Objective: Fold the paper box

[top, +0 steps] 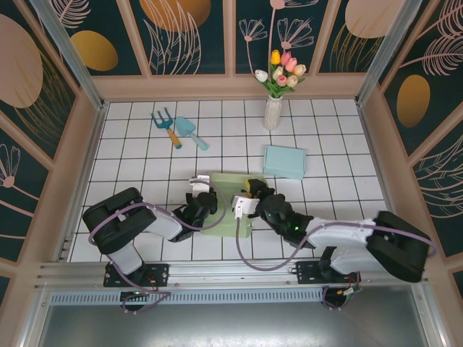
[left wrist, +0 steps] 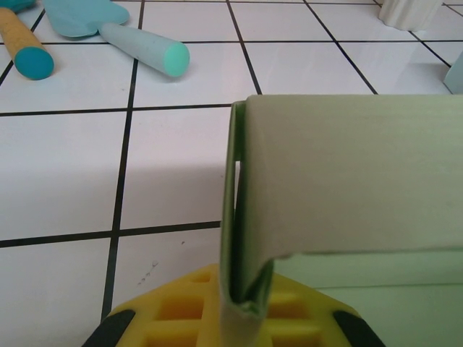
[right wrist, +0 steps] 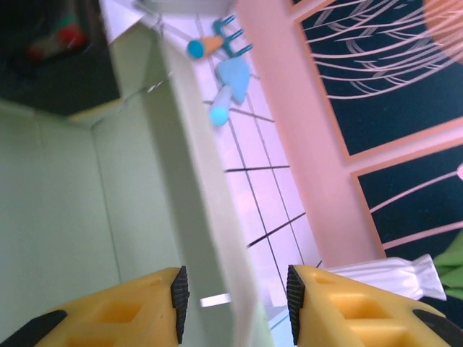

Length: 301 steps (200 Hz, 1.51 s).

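Centrally near the table's (top: 325, 144) front edge, left gripper (top: 207, 202) clamps paper box (left wrist: 354, 173) wall; right gripper (right wrist: 235, 296) straddles it, half-open.

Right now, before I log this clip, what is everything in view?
pale green paper box: one, green, table centre
light blue closed box: one, blue, right of centre
white ribbed vase of tulips: one, white, far side
teal garden fork with orange handle: one, far left
teal trowel: one, beside the fork
white tiled table: one
left gripper: one, yellow pads, shut on the green box's wall
right gripper: one, yellow pads, open astride a wall
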Each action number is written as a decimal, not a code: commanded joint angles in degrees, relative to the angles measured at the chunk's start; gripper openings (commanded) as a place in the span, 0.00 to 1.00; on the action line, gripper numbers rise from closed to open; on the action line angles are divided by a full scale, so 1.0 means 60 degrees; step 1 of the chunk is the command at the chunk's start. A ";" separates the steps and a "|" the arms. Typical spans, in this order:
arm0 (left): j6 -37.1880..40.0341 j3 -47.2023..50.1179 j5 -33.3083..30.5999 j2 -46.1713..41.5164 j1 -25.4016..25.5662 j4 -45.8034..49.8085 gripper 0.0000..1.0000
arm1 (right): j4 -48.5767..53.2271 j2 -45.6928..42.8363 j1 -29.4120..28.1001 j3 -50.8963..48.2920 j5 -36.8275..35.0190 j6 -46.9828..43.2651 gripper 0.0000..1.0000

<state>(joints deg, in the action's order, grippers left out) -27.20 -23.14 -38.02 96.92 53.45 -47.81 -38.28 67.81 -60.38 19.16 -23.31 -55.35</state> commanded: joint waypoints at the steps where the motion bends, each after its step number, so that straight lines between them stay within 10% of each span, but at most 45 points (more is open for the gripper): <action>1: -0.0006 0.0206 -0.0090 0.0140 -0.0026 -0.0363 0.03 | 0.1121 -0.1285 -0.0073 -0.0245 0.0154 0.1856 0.46; 23: 0.0014 0.0220 -0.0067 0.0152 -0.0025 -0.0408 0.01 | 0.1349 -0.2445 -0.0005 -0.0373 -0.0425 0.3234 0.57; 32: 0.0007 0.0241 -0.0058 0.0152 -0.0027 -0.0407 0.00 | 0.1589 -0.2822 0.0069 -0.0228 -0.0829 0.4210 0.94; 38: 0.0004 0.0265 -0.0057 0.0155 -0.0019 -0.0426 0.00 | 0.1940 -0.3017 0.0154 -0.0004 -0.1119 0.5108 0.99; 79: 0.0088 0.0284 -0.0074 0.0155 -0.0019 -0.0549 0.00 | 0.5717 -0.3139 0.2484 0.1910 0.1494 1.1718 0.99; 122: 0.0055 0.0220 -0.0045 0.0158 -0.0028 -0.0614 0.00 | 0.6086 -0.2285 0.2867 0.2688 0.3425 1.4025 0.85; 252: -0.0123 0.0048 0.0008 0.0128 -0.0026 -0.0329 0.00 | 0.4328 0.0478 0.1933 0.2637 0.4054 1.5826 0.75; 301: -0.0270 -0.0041 -0.0157 0.0116 -0.0021 -0.0030 0.00 | 0.5325 0.0399 0.1179 0.3076 0.2034 1.5722 0.74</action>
<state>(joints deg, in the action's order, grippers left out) -27.49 -22.35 -38.15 97.14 53.45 -49.50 -9.32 71.05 -51.07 35.42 -3.90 38.41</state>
